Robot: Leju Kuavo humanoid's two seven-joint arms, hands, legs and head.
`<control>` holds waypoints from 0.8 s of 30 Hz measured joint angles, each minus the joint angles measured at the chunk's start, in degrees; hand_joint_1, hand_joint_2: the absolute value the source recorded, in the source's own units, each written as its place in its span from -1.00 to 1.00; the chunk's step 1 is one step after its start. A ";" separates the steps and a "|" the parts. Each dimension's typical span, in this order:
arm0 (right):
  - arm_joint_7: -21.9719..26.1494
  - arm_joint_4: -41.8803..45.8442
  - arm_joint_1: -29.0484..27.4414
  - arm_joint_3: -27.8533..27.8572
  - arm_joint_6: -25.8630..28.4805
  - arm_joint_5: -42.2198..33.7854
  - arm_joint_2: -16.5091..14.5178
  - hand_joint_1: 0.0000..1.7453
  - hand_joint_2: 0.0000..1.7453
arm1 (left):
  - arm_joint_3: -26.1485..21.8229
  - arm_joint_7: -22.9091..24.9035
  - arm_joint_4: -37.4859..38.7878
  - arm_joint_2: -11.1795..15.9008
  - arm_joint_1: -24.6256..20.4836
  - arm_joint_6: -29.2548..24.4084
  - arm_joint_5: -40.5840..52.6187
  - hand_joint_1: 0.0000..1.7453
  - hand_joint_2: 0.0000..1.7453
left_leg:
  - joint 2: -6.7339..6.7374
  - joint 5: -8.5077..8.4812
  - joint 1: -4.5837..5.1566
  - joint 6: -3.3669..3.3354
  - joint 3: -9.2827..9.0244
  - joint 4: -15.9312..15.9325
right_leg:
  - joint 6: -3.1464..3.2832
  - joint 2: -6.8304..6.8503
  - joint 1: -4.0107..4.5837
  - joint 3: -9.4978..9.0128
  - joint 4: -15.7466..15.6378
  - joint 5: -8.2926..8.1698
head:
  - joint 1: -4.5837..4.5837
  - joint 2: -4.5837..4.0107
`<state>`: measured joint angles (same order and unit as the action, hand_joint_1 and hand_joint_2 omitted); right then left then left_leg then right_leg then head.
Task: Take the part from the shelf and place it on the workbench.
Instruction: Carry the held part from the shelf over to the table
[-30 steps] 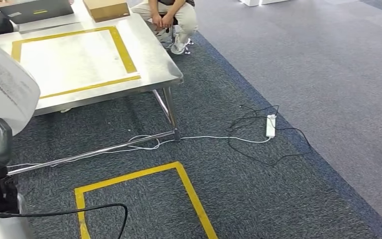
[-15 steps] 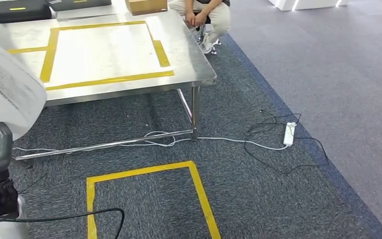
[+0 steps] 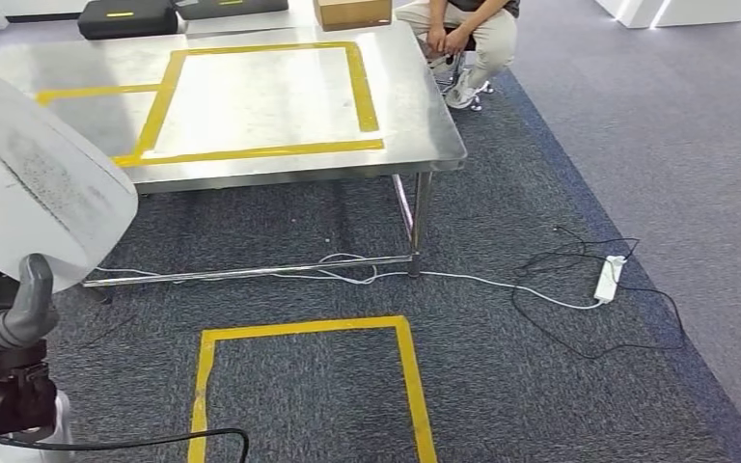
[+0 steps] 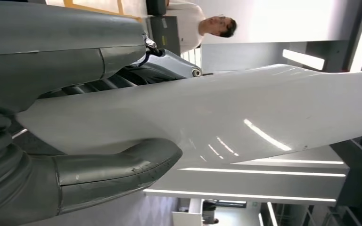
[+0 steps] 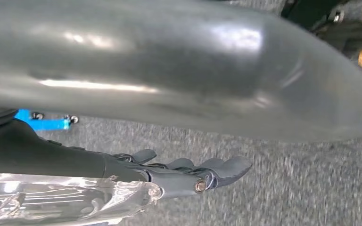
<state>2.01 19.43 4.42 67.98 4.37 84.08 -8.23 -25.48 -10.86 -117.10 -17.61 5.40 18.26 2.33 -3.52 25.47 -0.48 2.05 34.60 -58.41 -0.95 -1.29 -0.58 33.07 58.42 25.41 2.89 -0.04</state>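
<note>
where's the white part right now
In the head view the white part is at the left edge, held up in the left hand, short of the steel workbench with its yellow tape outline.

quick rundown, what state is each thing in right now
white part: held up off the floor, not yet on the workbench
left hand: grips the white part, thumb wrapped over its edge
right hand: holds nothing, fingers loosely curled above the carpet
workbench: taped yellow rectangle on top is bare
cardboard box: closed, on the workbench's far edge
power strip: on the carpet, cables attached
</note>
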 joint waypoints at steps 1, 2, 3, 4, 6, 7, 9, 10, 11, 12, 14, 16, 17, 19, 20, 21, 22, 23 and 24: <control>0.16 0.00 0.00 0.01 0.14 0.04 0.01 -1.00 -1.00 | 0.00 -0.18 0.03 0.01 0.03 0.04 0.01 1.00 1.00 | 1.29 1.61 0.04 0.22 1.23 -2.61 | 0.29 0.50 -0.03 0.00 -0.08 -0.03 | 0.18 0.00; 0.47 0.00 -0.03 0.01 0.30 0.08 0.02 -1.00 -1.00 | 0.01 -0.36 0.05 0.02 0.02 0.09 0.01 1.00 1.00 | 2.24 3.60 0.06 0.41 3.01 -6.31 | 0.48 0.99 0.01 0.03 -0.09 0.02 | 0.37 0.00; 0.88 0.00 -0.08 0.01 0.43 0.10 0.03 -1.00 -1.00 | 0.00 -0.47 0.08 0.02 0.03 0.13 0.05 1.00 1.00 | 2.62 5.39 0.03 0.53 4.95 -10.31 | 0.58 1.56 0.05 0.06 -0.08 0.05 | 0.41 0.00; 1.31 0.00 -0.12 0.01 0.54 0.15 0.04 -1.00 -1.00 | -0.01 -0.52 0.11 0.02 0.06 0.16 0.09 1.00 1.00 | 2.74 6.40 0.01 0.60 6.44 -13.40 | 0.62 2.14 0.08 0.07 -0.08 0.08 | 0.40 0.00; 1.95 0.00 -0.12 -0.01 0.62 0.25 0.06 -1.00 -1.00 | -0.04 -0.53 0.14 0.01 0.10 0.19 0.17 1.00 1.00 | 2.86 5.08 0.01 0.58 6.44 -13.49 | 0.57 3.28 0.08 0.02 -0.08 0.14 | 0.41 0.00; 2.27 0.00 -0.08 -0.01 0.70 0.24 0.06 -1.00 -1.00 | -0.04 -0.54 0.14 0.01 0.11 0.18 0.19 1.00 1.00 | 3.08 3.18 0.01 0.49 4.75 -10.35 | 0.46 3.69 0.07 -0.07 -0.08 0.20 | 0.40 0.00; 2.80 0.03 0.04 0.02 0.93 -0.03 0.07 -1.00 -1.00 | -0.02 -0.59 0.14 -0.03 0.11 0.07 0.30 1.00 1.00 | 3.93 0.10 0.04 0.21 0.45 -2.52 | -0.01 4.26 0.24 -0.19 0.04 0.40 | 0.44 0.00; 2.79 0.04 0.14 0.05 0.97 -0.17 0.08 -1.00 -1.00 | -0.03 -0.63 0.14 -0.05 0.14 -0.02 0.45 1.00 1.00 | 4.25 -0.51 0.07 0.00 -0.93 0.08 | -0.34 4.41 0.38 -0.21 0.06 0.46 | 0.39 0.00; 2.50 0.06 0.25 0.10 0.89 -0.28 0.08 -1.00 -1.00 | -0.05 -0.70 0.14 -0.08 0.18 -0.10 0.70 1.00 1.00 | 4.41 -0.57 0.14 -0.24 -1.55 1.34 | -0.66 4.60 0.51 -0.24 0.03 0.48 | 0.36 0.00; 2.03 0.07 0.35 0.15 0.77 -0.28 0.08 -1.00 -1.00 | -0.08 -0.84 0.14 -0.11 0.22 -0.16 1.11 1.00 1.00 | 4.26 -0.46 0.24 -0.54 -1.58 1.71 | -0.97 4.79 0.57 -0.29 -0.06 0.45 | 0.32 0.00; 1.15 0.07 0.41 0.20 0.62 -0.20 0.08 -1.00 -1.00 | -0.12 -1.28 0.13 -0.13 0.26 -0.24 2.16 1.00 1.00 | 3.97 -0.66 0.21 -1.05 -1.66 1.82 | -1.36 4.74 0.48 -0.44 -0.52 0.24 | 0.21 0.00; 0.74 0.05 0.44 0.22 0.62 -0.13 0.08 -1.00 -1.00 | -0.08 -1.58 0.12 -0.15 0.26 -0.27 2.97 1.00 1.00 | 3.78 -0.79 0.13 -1.14 -1.89 2.01 | -0.42 4.35 0.50 -0.55 -0.89 0.29 | -0.05 0.00; 0.67 0.05 0.45 0.23 0.62 -0.11 0.08 -1.00 -1.00 | -0.06 -1.62 0.12 -0.17 0.26 -0.27 3.13 1.00 1.00 | 3.78 -0.76 0.18 -1.05 -1.93 2.01 | 0.24 4.19 0.55 -0.61 -1.01 0.30 | -0.20 0.00; 0.62 0.04 0.48 0.23 0.61 -0.11 0.08 -1.00 -1.00 | -0.04 -1.62 0.12 -0.17 0.27 -0.27 3.24 1.00 1.00 | 3.74 -0.70 0.22 -1.10 -1.93 2.01 | 0.85 4.20 0.57 -0.66 -1.09 0.34 | -0.22 0.00; 0.61 0.04 0.48 0.23 0.61 -0.11 0.08 -1.00 -1.00 | -0.04 -1.62 0.12 -0.18 0.27 -0.27 3.24 1.00 1.00 | 3.74 -0.70 0.23 -1.11 -1.93 2.01 | 0.85 4.20 0.56 -0.67 -1.09 0.32 | -0.22 0.00; 0.61 0.04 0.48 0.23 0.61 -0.11 0.08 -1.00 -1.00 | -0.04 -1.62 0.12 -0.17 0.27 -0.27 3.25 1.00 1.00 | 3.74 -0.69 0.23 -1.11 -1.93 2.01 | 0.84 4.20 0.56 -0.67 -1.09 0.31 | -0.22 0.00; 0.60 0.04 0.46 0.24 0.60 -0.10 0.08 -1.00 -1.00 | -0.06 -1.69 0.12 -0.17 0.27 -0.27 3.36 1.00 1.00 | 3.74 -0.67 0.29 -1.17 -1.91 1.99 | 0.46 4.19 0.51 -0.80 -1.20 0.15 | -0.25 0.00; 0.57 0.04 0.41 0.25 0.48 0.01 0.08 -1.00 -1.00 | -0.08 -2.00 0.12 -0.16 0.27 -0.33 3.68 1.00 1.00 | 3.75 -0.66 0.36 -1.26 -1.87 1.97 | -0.14 4.17 0.43 -0.93 -1.34 -0.03 | -0.27 0.00; 0.56 0.04 0.36 0.26 0.33 0.14 0.06 -1.00 -1.00 | -0.12 -2.35 0.12 -0.16 0.27 -0.41 4.08 1.00 1.00 | 3.75 -0.65 0.43 -1.35 -1.83 1.94 | -0.77 4.14 0.35 -1.05 -1.49 -0.20 | -0.29 0.00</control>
<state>2.57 19.47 4.78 68.24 4.70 84.23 -8.17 -25.60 -13.21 -116.98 -17.77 5.68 17.85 6.40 0.23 24.82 -0.06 0.70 32.77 -56.47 -1.72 2.86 -0.24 32.02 56.93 25.21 2.60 -0.04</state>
